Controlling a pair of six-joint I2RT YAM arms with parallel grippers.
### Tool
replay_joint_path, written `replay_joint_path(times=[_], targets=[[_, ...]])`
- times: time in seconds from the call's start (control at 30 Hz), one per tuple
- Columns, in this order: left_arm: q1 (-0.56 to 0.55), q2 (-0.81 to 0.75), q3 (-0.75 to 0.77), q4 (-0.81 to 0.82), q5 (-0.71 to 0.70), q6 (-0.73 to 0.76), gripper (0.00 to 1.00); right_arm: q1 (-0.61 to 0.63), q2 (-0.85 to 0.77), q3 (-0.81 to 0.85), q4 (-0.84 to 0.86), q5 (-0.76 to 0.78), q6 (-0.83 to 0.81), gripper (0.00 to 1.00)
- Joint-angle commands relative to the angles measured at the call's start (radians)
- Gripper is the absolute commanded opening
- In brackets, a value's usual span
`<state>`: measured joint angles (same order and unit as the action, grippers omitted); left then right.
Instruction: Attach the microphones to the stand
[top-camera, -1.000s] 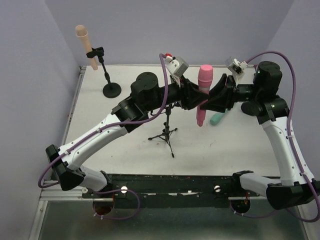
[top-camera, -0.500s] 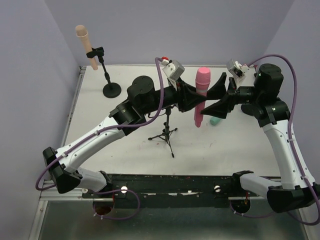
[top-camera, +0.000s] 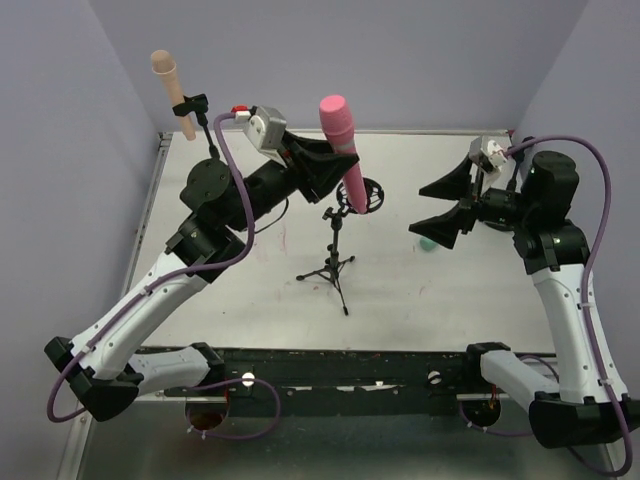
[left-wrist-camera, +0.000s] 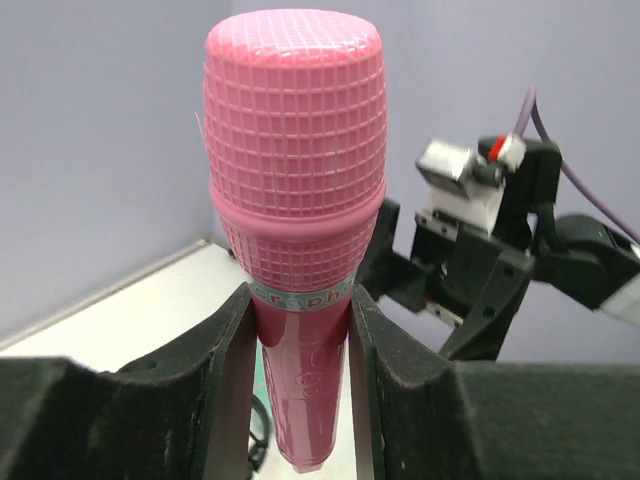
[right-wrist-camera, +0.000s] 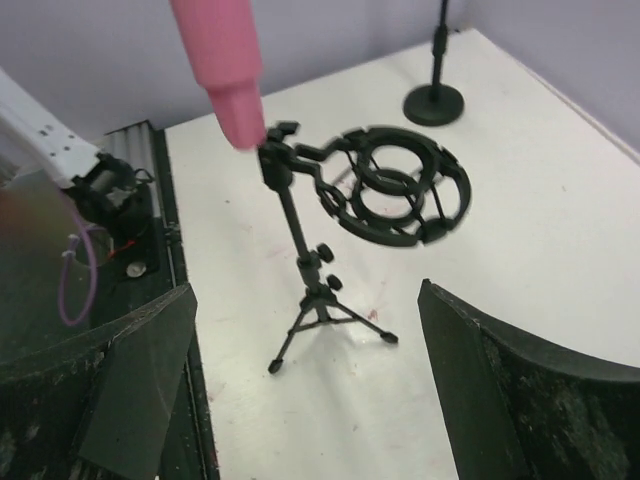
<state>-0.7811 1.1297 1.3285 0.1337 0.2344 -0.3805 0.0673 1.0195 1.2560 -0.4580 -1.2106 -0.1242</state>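
Observation:
The pink microphone (top-camera: 338, 135) (left-wrist-camera: 296, 190) stands nearly upright, head up, with my left gripper (top-camera: 338, 166) (left-wrist-camera: 300, 350) shut on its handle. Its lower end (right-wrist-camera: 226, 70) hangs just above the clamp of the black tripod stand (top-camera: 333, 262) (right-wrist-camera: 305, 275), beside the ring-shaped mount (top-camera: 366, 195) (right-wrist-camera: 400, 186). My right gripper (top-camera: 441, 206) (right-wrist-camera: 310, 390) is open and holds nothing, off to the right of the stand. The peach-beige microphone (top-camera: 171, 92) sits clipped in the round-base stand (right-wrist-camera: 434, 98) at the back left. The teal-green microphone (top-camera: 428, 243) lies on the table, mostly hidden behind the right gripper.
Purple walls close in the white table (top-camera: 420, 290) at the back and both sides. A black rail (top-camera: 330, 370) runs along the near edge between the arm bases. The left arm covers the round base of the back stand in the top view.
The right gripper opened, let go of the pink microphone and drew back to the right. The left arm carried the microphone left and up, to over the tripod stand.

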Motion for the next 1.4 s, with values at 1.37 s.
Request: replay_joint_path(times=[1.37], targets=[[0.065, 0.288, 0.172, -0.204, 0.098, 0.183, 0.0, -0.138, -0.085, -0.503, 0.283, 0.232, -0.022, 1.0]])
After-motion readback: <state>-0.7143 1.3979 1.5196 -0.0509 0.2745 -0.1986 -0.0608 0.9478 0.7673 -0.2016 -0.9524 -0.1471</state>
